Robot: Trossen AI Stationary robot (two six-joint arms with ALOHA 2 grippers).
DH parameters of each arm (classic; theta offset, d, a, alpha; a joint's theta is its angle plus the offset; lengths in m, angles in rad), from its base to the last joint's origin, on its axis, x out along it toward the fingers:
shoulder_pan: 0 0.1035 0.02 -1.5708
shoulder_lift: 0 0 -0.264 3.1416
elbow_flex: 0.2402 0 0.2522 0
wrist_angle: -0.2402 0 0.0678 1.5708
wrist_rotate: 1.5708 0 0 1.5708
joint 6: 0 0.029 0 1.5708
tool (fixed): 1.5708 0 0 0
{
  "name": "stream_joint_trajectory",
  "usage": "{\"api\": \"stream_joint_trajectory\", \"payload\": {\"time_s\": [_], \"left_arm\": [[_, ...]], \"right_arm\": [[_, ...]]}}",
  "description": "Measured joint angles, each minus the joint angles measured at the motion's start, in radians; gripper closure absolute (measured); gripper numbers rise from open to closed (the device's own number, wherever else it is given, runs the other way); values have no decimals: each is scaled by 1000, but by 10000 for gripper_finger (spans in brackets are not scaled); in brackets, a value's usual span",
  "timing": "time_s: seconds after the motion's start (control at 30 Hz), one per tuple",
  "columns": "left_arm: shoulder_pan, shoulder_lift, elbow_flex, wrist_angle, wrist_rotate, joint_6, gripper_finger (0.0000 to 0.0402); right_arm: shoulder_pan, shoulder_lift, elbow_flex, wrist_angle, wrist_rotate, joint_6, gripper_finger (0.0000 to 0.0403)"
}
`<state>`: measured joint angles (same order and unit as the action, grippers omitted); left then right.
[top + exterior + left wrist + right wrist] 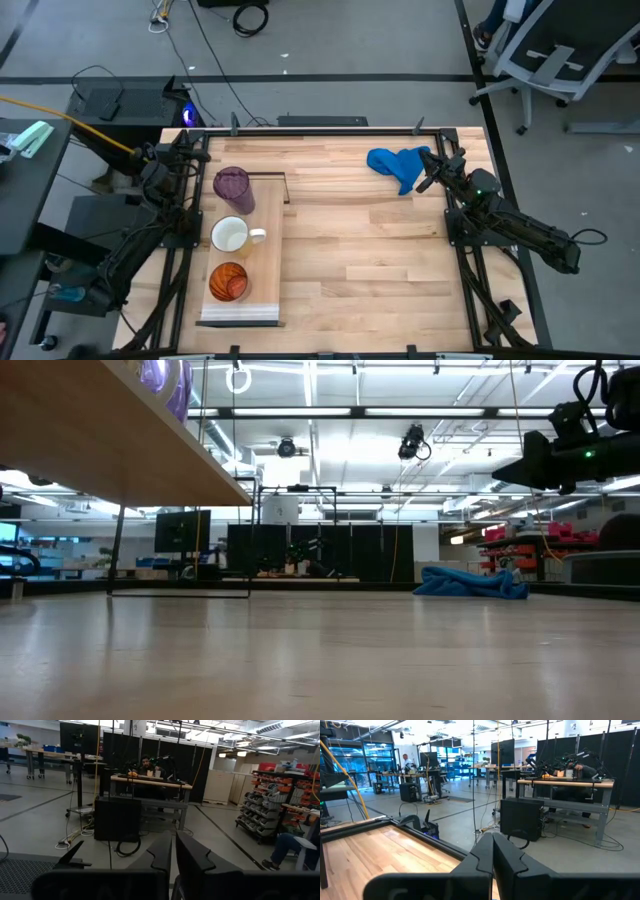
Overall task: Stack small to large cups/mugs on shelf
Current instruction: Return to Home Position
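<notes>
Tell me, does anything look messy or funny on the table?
Nothing is spilled or tipped. The purple tumbler, white mug and orange cup stand upright in a row on the shelf. Only the blue cloth looks messy: it lies crumpled near the table edge on the right arm's side.

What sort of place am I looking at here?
Most likely a robotics lab or workshop: robot arms mounted beside a wooden table, workbenches loaded with equipment, and a rack of parts bins.
</notes>
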<state>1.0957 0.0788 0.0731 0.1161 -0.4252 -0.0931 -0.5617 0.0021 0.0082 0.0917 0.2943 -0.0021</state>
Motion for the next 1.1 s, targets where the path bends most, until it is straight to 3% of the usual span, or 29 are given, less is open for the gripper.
{"api": "stream_joint_trajectory", "payload": {"time_s": [1.1], "left_arm": [[0,0,0,0,0,0,368]], "right_arm": [[0,0,0,0,0,0,393]]}}
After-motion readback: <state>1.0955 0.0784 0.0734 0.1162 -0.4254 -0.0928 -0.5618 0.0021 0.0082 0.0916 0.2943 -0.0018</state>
